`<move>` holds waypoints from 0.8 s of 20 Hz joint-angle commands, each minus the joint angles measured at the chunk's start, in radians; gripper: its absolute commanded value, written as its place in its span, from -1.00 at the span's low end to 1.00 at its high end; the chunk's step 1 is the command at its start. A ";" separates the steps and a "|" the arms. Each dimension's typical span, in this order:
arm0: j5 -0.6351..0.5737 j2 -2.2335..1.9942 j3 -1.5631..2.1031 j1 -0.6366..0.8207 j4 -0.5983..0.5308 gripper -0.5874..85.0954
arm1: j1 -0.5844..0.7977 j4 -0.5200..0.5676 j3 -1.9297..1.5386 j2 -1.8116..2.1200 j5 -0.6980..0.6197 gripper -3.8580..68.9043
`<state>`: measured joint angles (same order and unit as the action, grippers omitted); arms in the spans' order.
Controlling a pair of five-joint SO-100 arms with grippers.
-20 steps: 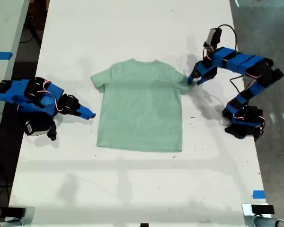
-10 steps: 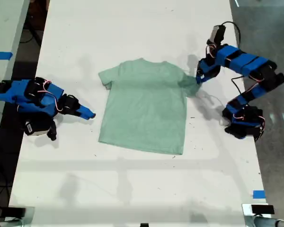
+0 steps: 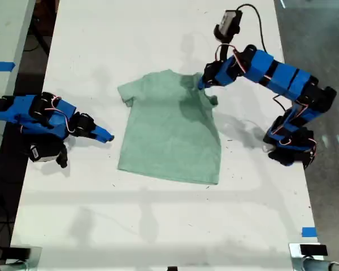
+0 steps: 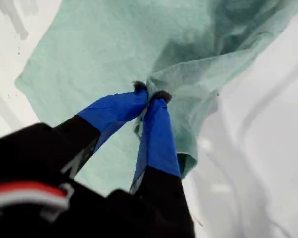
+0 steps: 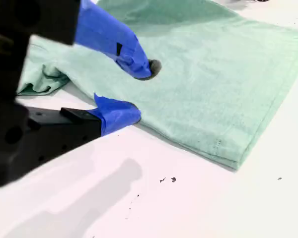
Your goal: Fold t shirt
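Between pinching jaws of my first gripper (image 4: 149, 96), pale mint-green cloth t shirt (image 3: 169, 132) sleeve is hanging bunched; my second gripper (image 5: 134, 91) is gaping beside shirt's edge.

mint-green t shirt (image 3: 166, 132), flat, one sleeve lifted

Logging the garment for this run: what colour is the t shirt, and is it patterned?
The t shirt is plain pale mint green, no pattern; clearest in the exterior view.
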<state>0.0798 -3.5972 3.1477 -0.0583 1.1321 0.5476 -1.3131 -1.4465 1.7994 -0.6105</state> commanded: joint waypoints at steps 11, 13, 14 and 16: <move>-0.006 -0.006 -0.015 0.000 -0.006 -0.73 | -0.183 -0.038 0.367 -0.420 0.023 -0.27; -0.006 -0.006 -0.015 0.000 -0.006 -0.73 | -0.146 -0.150 0.377 -0.285 0.018 -0.30; -0.006 -0.006 -0.015 0.000 -0.006 -0.73 | -0.120 -0.221 0.391 -0.209 0.018 -0.31; -0.006 -0.006 -0.015 0.000 -0.006 -0.73 | -0.071 -0.336 0.374 -0.018 0.012 -0.32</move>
<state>0.0798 -3.5972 3.1477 -0.0583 1.1321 0.4249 -1.5555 -1.1474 1.5509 -0.5844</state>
